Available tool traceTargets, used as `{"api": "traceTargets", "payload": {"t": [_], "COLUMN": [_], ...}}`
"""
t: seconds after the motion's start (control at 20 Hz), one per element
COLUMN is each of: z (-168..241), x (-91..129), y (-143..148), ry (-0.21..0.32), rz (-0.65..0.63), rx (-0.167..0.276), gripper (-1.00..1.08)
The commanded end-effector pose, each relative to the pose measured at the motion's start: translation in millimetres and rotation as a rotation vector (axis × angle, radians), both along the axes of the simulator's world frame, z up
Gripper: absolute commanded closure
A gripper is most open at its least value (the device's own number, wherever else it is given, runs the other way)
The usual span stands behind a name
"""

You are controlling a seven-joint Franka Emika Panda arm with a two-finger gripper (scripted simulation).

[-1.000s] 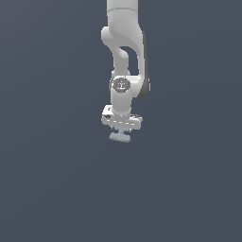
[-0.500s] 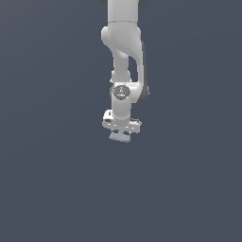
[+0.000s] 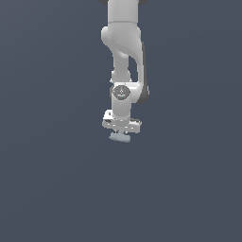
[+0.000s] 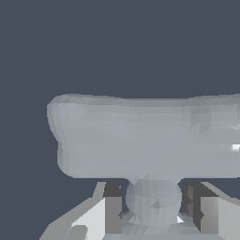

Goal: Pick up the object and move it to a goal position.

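- Directly beneath my gripper (image 3: 121,131) sits the object (image 3: 120,137), touching its underside.
- Its long axis runs crosswise to the fingers (image 4: 105,213), which flank its stem narrowly; a firm grasp I cannot confirm.

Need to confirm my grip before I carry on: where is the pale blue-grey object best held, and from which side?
Grip the narrow stem of the pale blue-grey object, coming straight down from above as the hand does now. The wrist view shows a wide bar too broad to span, with a slim rounded neck sitting between the fingers.
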State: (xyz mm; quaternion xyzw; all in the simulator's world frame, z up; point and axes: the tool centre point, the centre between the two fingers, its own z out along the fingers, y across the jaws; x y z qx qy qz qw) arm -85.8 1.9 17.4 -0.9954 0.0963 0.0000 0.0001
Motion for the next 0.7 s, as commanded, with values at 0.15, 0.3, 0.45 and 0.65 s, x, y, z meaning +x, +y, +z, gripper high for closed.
{"api": "traceTargets", "payload": {"t": [0.15, 0.3, 0.45, 0.65], "z": [2.1, 8.7, 20.0, 42.4], "x": [0.0, 0.0, 0.0, -0.1], "y": [0.7, 3.6, 8.4, 18.0], "ry": [0.0, 0.0, 0.0, 0.0], "rz": [0.0, 0.0, 0.0, 0.0], "rx": [0.0, 0.0, 0.0, 0.0], "gripper": [1.08, 1.08, 1.08, 1.08]}}
